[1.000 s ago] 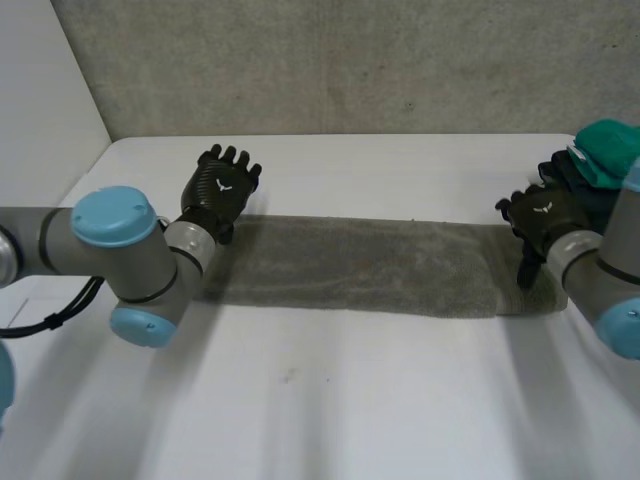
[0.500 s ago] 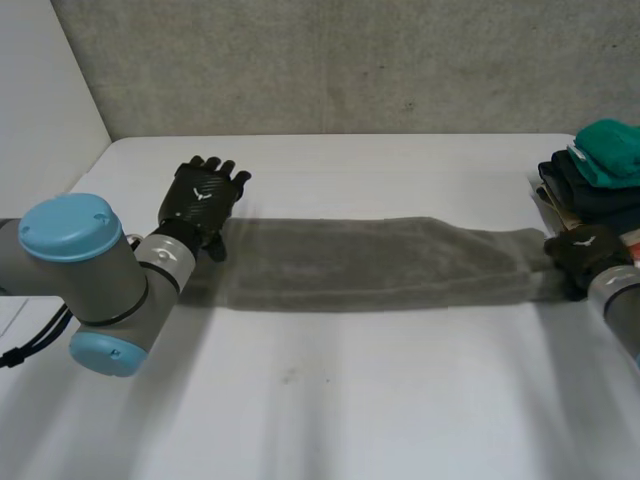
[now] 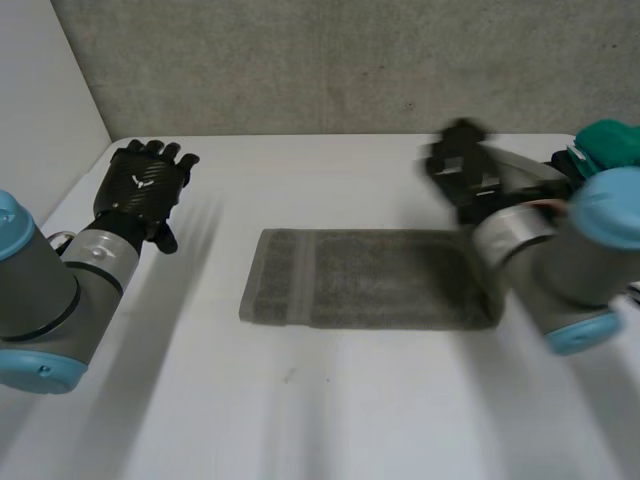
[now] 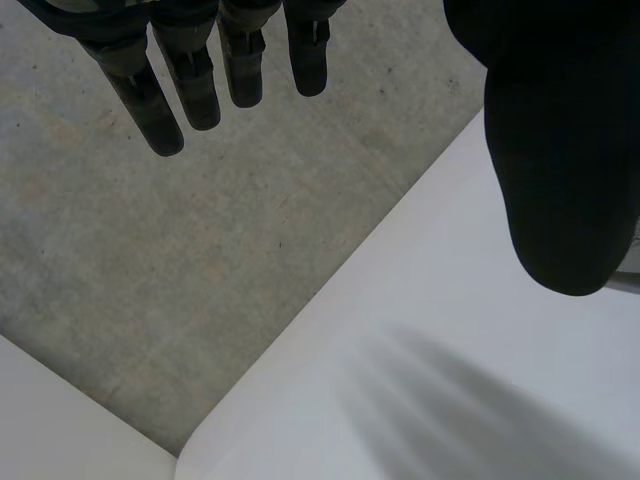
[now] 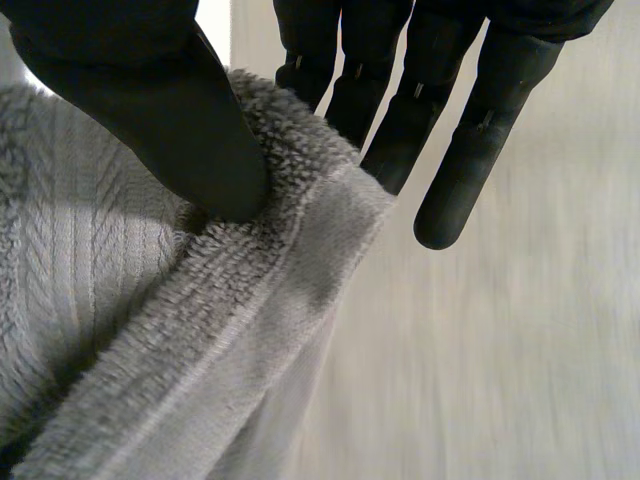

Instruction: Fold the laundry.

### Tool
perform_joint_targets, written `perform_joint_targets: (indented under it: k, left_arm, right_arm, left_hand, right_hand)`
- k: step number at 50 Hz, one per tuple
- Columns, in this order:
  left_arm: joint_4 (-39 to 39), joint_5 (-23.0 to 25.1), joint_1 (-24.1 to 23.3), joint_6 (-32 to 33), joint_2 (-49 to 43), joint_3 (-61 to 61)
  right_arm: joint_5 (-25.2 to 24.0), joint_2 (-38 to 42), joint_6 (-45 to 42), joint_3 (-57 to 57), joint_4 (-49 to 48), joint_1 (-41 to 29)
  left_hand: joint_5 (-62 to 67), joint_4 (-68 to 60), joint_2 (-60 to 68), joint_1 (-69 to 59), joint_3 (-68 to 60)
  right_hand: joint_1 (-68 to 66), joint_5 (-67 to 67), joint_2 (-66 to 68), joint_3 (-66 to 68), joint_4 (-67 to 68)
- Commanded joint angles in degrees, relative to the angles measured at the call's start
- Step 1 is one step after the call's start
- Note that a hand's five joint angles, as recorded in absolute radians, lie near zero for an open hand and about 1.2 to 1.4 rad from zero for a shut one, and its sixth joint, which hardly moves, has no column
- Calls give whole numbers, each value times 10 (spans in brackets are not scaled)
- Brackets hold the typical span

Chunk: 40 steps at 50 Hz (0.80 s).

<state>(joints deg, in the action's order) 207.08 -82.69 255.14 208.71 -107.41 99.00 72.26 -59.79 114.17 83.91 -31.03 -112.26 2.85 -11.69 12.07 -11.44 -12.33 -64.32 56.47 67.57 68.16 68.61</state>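
A grey towel (image 3: pixel 365 293) lies flat across the middle of the white table (image 3: pixel 330 420), its long side running left to right. My right hand (image 3: pixel 462 165) hovers over the towel's far right part. In the right wrist view its thumb (image 5: pixel 150 110) pinches a hemmed edge of the towel (image 5: pixel 200 330) against the fingers (image 5: pixel 400 100). My left hand (image 3: pixel 145 185) hangs over the table's left side, well clear of the towel's left end. Its fingers (image 4: pixel 190 80) are straight and spread, nothing between them and the thumb (image 4: pixel 560 150).
A stack of folded clothes, teal (image 3: pixel 610 145) on top of dark pieces, sits at the table's far right edge. A grey wall runs behind the table. My right arm's blue-capped joint (image 3: pixel 605 210) stands to the right of the towel's right end.
My right hand has shut on the towel's right end and carried it up and leftward, so the towel lies shorter. My left hand has drawn back left, off the towel's left end.
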Motion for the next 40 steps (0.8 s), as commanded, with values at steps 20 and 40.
perform_joint_targets:
  k: [20, 40]
  left_arm:
    - [6, 0, -9, -33, 1, 8]
    - [5, 2, -147, -49, -86, -54]
  right_arm:
    - [42, 73, 237, -65, 67, -181]
    - [88, 11, 416, 57, 176, -33]
  left_hand:
    - [-29, 17, -21, 14, 23]
    - [-29, 17, -21, 14, 23]
  right_hand:
    - [543, -565, -576, -582, -586]
    - [447, -468, -479, -485, -489]
